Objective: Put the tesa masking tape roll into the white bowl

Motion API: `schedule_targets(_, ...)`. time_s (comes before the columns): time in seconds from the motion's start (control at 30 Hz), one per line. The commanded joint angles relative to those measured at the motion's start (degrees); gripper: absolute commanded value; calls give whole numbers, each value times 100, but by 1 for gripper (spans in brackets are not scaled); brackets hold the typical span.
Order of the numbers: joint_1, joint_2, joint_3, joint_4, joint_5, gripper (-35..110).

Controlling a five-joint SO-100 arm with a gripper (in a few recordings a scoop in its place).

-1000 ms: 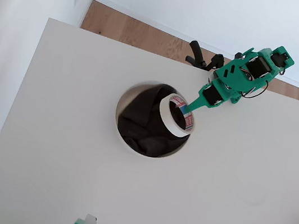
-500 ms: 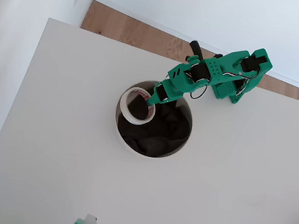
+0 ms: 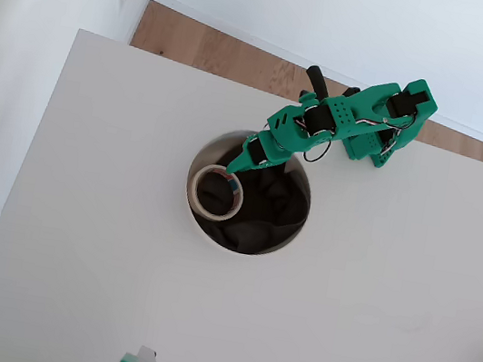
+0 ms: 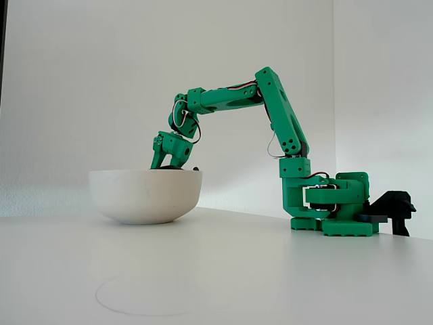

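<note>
— Overhead view, item one? Tesa masking tape roll inside white bowl, left part, upon dark cloth, at tip of green gripper.

— Grip? Touching roll's upper right edge; clamped or released, cannot tell.

— Hidden? Fixed view: fingertips sunk behind bowl rim, roll concealed.

— Support? White table.

Bright green printed plastic throughout the arm, in blocky, flat-sided links, with rows of small round holes along the link faces. Black servo bodies set into the joints and the squat green base, with thin red, black and white cables looping out at the joints. Tapered green fingers on the gripper.
</note>
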Motion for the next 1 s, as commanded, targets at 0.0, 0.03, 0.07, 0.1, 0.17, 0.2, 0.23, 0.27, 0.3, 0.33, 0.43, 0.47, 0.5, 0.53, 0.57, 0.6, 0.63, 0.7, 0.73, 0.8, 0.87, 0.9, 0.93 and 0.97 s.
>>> schedule_targets(0.0, 35, 369, -220, -9, 0, 7)
schedule_targets(0.03, 35, 369, -220, -18, 9, -4)
schedule_targets(0.07, 18, 369, -229, -9, 9, -8)
schedule_targets(0.1, 9, 369, -229, 18, 0, -8)
schedule_targets(0.17, -18, 413, -229, 35, 9, -8)
schedule_targets(0.2, -26, 431, -229, 35, 9, -8)
schedule_targets(0.23, -35, 466, -237, 26, 9, -8)
schedule_targets(0.27, -53, 483, -246, 9, 9, -8)
schedule_targets(0.3, -70, 501, -299, 9, 9, -8)
schedule_targets(0.33, -97, 510, -387, 53, 18, -8)
schedule_targets(0.43, -176, 431, -1055, 475, 88, -8)
schedule_targets(0.47, -193, 387, -1380, 677, 158, -8)
schedule_targets(0.5, -211, 352, -1696, 853, 202, -8)
schedule_targets(0.53, -237, 343, -1969, 984, 246, -8)
schedule_targets(0.57, -281, 343, -2215, 1107, 264, -8)
schedule_targets(0.6, -325, 360, -2435, 1239, 299, -8)
schedule_targets(0.63, -396, 369, -2663, 1389, 325, -8)
schedule_targets(0.7, -554, 483, -2927, 1608, 343, -8)
schedule_targets(0.73, -659, 615, -2927, 1652, 360, -8)
schedule_targets(0.8, -932, 888, -2927, 1784, 396, -8)
schedule_targets(0.87, -1274, 1187, -2927, 1995, 404, -8)
schedule_targets(0.9, -1477, 1345, -2927, 2092, 448, -8)
schedule_targets(0.93, -1696, 1512, -2927, 2206, 466, -8)
schedule_targets(0.97, -1942, 1687, -2927, 2338, 466, -8)
